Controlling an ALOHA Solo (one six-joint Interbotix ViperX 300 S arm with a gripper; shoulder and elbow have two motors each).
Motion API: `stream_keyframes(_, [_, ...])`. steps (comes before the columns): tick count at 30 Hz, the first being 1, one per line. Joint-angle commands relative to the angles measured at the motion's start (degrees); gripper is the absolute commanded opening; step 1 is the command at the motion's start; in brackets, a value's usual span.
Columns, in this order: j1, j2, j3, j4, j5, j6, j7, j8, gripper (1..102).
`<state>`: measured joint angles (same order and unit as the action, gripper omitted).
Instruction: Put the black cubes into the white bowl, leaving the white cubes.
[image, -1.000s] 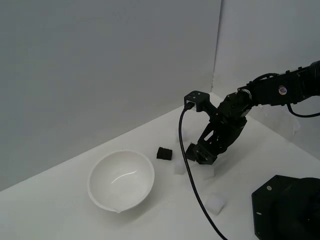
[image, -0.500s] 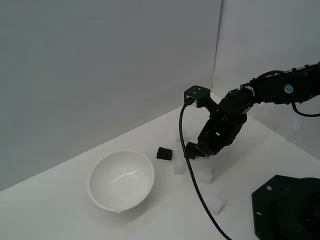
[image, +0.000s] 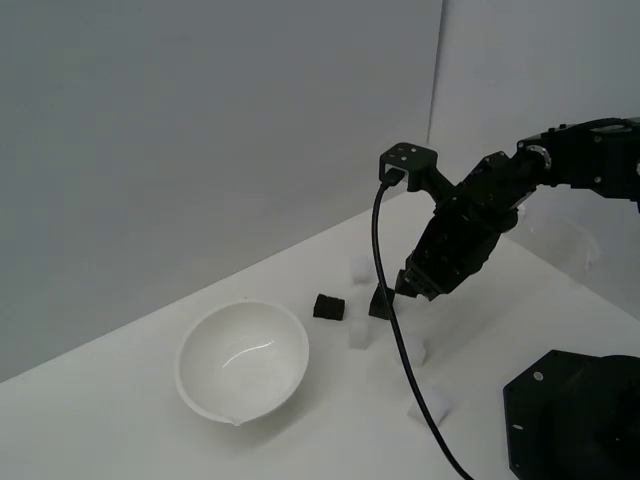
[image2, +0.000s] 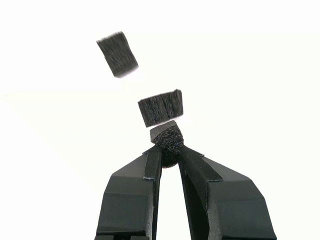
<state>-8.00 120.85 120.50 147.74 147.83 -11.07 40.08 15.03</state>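
The gripper (image2: 169, 152) was nearly closed, and its two fingers pinched one black cube (image2: 168, 141) by its sides; the cube stuck out past the fingertips. In the exterior view the gripper (image: 412, 290) hung above the table (image: 120, 420), near the middle of the scattered cubes.

Two more black cubes lay on the table, one (image2: 160, 107) just beyond the held cube and another (image2: 117, 54) farther away (the wrist view showed both a little blurred). In the exterior view they were at (image: 381, 304) and (image: 329, 307).

The white bowl (image: 243, 362) stood toward the exterior view's left, well apart from the gripper. Four white cubes were on the table: (image: 362, 266), (image: 361, 336), (image: 411, 348) and (image: 429, 404).
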Motion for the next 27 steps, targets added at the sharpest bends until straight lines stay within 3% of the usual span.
stream_keyframes(1, [-1.0,4.1,4.4,-2.4,-2.8,-0.6,2.5,0.6,3])
stream_keyframes(8, [-1.3,8.4,8.7,-7.2,-7.4,-1.3,7.6,0.2,3])
stream_keyframes(13, [-5.0,10.4,10.5,-9.0,-9.2,-2.4,7.6,-0.9,3])
stream_keyframes(19, [-12.3,10.1,10.4,-11.7,-12.0,-2.5,7.5,-4.7,3])
stream_keyframes(27, [-20.6,5.4,5.6,-15.3,-15.6,-3.1,4.0,-6.9,3])
